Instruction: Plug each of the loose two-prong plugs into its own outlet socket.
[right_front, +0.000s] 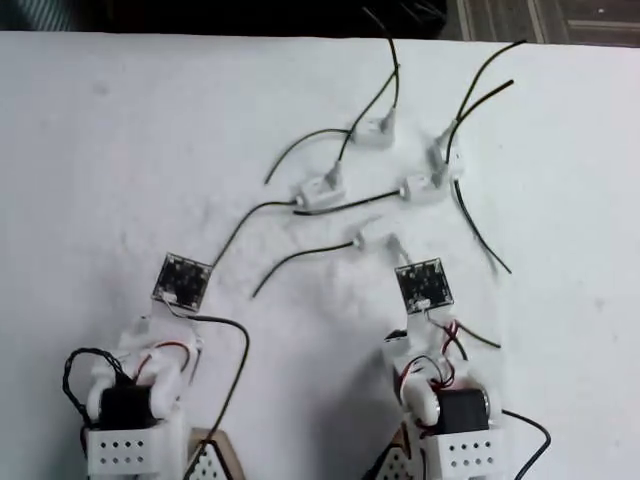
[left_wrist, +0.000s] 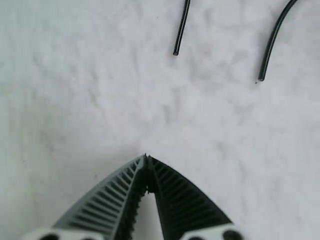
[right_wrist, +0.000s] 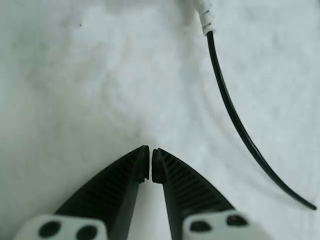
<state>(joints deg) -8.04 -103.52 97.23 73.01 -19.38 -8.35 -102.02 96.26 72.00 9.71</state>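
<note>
White table (right_front: 110, 140), dark floor (right_front: 200, 14) beyond; plugs (right_front: 372, 131) scattered. Left gripper (left_wrist: 146, 175) pressed together, right gripper (right_wrist: 150, 167) nearly closed.

Plug (right_wrist: 205, 19) partly beyond the frame.

The high camera looks steeply down on the whole tabletop (right_front: 100, 150) from afar, with the left arm (right_front: 130, 400) and right arm (right_front: 445, 400) at its near edge. Each wrist camera sits low, close behind the left fingers (left_wrist: 115, 195) or right fingers (right_wrist: 120, 185), sharing that white surface.

Ribbed plastic left hand (left_wrist: 146, 159); matt table (right_front: 100, 150).
</note>
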